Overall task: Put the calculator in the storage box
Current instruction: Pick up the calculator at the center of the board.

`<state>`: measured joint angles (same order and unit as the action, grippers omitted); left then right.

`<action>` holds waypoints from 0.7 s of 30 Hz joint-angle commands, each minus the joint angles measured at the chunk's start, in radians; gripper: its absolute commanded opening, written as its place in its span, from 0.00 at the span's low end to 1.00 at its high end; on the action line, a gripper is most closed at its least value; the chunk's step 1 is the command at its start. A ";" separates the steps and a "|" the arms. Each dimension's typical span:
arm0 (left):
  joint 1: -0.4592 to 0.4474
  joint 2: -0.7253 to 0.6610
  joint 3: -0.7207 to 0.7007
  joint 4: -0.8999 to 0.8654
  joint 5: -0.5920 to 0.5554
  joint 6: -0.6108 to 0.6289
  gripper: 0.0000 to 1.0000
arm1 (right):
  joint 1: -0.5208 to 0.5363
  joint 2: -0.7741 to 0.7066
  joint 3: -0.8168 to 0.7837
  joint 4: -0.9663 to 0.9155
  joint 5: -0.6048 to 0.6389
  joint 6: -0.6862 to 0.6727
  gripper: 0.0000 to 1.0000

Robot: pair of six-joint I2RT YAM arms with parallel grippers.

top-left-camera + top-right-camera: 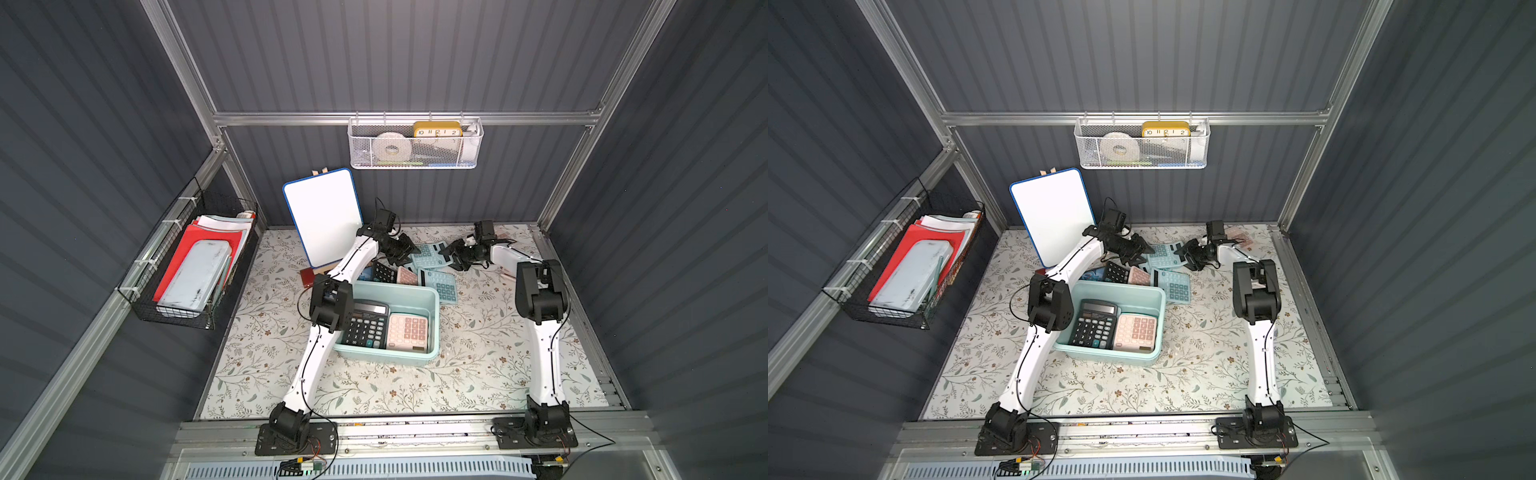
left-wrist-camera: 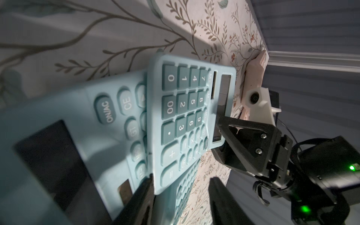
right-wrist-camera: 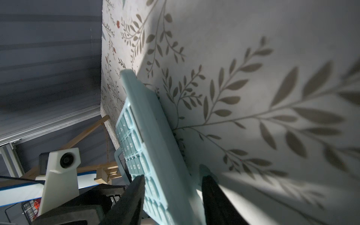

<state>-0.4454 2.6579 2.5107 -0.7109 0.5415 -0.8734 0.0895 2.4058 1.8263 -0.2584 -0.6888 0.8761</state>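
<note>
The mint storage box [image 1: 386,358] [image 1: 1113,356] sits mid-table, with a black calculator [image 1: 368,324] and a pink one [image 1: 409,332] lying inside. Behind it is a pile of calculators. The top teal calculator [image 1: 429,252] [image 2: 185,116] [image 3: 155,148] rests tilted on another teal one [image 2: 81,136]. My right gripper [image 1: 451,257] [image 3: 173,181] straddles its display end. One finger [image 3: 136,192] lies on the keys and a thin gap shows at the other finger. My left gripper [image 1: 410,251] [image 2: 180,187] is open around the opposite corner, with one finger [image 2: 140,196] at the underside edge.
A third teal calculator [image 1: 442,286], a black one [image 1: 384,272] and a pink one [image 1: 407,276] lie just behind the box. A whiteboard on an easel [image 1: 322,216] stands at the back left. A white mesh basket [image 1: 415,145] and a black wire basket [image 1: 191,266] hang on the walls.
</note>
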 commanded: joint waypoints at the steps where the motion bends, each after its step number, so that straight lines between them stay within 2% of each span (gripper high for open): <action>1: 0.002 0.020 0.019 0.032 0.040 -0.016 0.44 | 0.000 0.022 0.011 0.010 -0.026 -0.002 0.45; 5: 0.004 0.012 0.019 0.033 0.048 -0.014 0.43 | 0.000 0.007 0.004 0.016 -0.025 -0.006 0.36; 9: 0.010 -0.020 0.022 0.022 0.053 -0.012 0.43 | -0.004 -0.037 -0.027 0.031 -0.019 -0.012 0.15; 14: 0.019 -0.099 0.024 -0.008 0.047 0.003 0.45 | -0.014 -0.123 -0.092 0.062 -0.006 -0.016 0.01; 19: 0.020 -0.190 0.014 -0.046 0.034 0.026 0.53 | -0.023 -0.219 -0.137 0.044 0.000 -0.049 0.00; 21: 0.019 -0.233 0.006 -0.063 0.020 0.041 0.60 | -0.025 -0.260 -0.145 0.018 0.001 -0.077 0.00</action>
<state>-0.4286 2.5458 2.5107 -0.7357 0.5713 -0.8707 0.0685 2.2292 1.6848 -0.2321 -0.6807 0.8486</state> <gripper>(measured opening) 0.569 0.160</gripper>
